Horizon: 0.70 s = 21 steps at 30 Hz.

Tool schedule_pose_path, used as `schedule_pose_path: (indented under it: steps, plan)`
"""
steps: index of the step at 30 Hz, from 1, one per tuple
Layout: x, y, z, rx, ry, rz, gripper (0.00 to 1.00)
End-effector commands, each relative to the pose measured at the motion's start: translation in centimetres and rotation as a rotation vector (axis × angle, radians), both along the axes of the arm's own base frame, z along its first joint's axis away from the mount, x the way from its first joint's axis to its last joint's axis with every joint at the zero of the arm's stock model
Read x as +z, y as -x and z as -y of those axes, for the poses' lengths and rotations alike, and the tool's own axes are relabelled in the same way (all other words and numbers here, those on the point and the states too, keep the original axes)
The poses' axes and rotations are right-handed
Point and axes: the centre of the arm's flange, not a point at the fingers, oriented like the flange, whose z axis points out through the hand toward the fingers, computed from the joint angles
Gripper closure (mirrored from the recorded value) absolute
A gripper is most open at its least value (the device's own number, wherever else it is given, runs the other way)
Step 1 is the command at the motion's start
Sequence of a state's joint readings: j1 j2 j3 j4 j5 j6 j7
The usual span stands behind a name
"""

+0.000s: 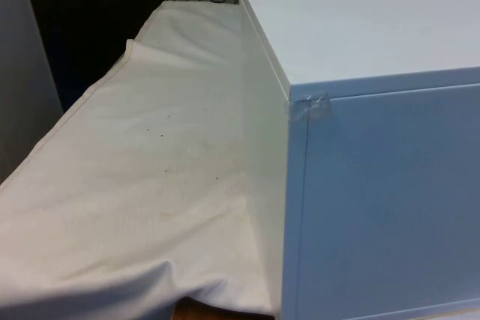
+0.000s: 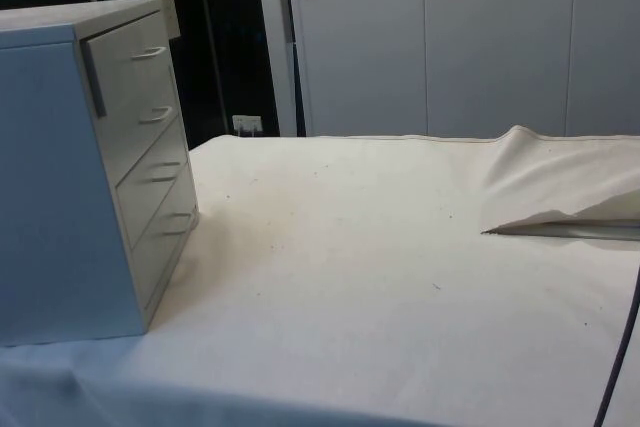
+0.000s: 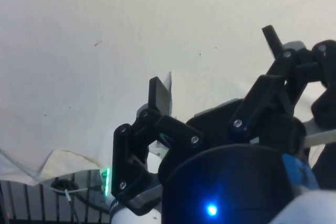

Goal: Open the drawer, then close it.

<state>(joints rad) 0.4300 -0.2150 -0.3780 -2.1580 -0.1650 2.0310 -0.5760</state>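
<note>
Front view: stood at the front view's right, the chest of drawers [image 1: 375, 35], blank panels turned to the camera and a patch of tape [image 1: 309, 109] on the near top corner. Left plenty of bare white cloth [image 1: 135, 170] towards the front view's left, down to the desk edge, where the cloth sagged over.

Side view: showed the chest [image 2: 60, 177] near one end of the desk, four drawer fronts facing the open cloth, the top one slightly open, the others apparently shut. Judged the slim top handle [image 2: 148, 52] easy to miss or slip from. Judged the chest, apparently light and standing on loose cloth, likely to slide or tip under a hard or slanted pull. Noted a raised fold [image 2: 560, 187] at the far end, well apart from the drawers. Left wide free room before the fronts for an approach.

Wrist view: hung over bare cloth, the hand [image 3: 215, 66], fingers [image 3: 157, 95] spread wide apart, gripping nothing. Lay close by, the cloth's edge.
</note>
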Motion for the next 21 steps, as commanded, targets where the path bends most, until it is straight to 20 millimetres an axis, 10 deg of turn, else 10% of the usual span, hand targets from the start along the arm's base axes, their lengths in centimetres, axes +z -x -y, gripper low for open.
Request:
schedule_pose_path:
  steps: [1,21]
  plan:
    - [-0.1,0.0,0.0,0.014,0.007,0.013,0.0]
    - [-2.1,-0.3,-0.2,0.162,0.016,0.045,0.0]
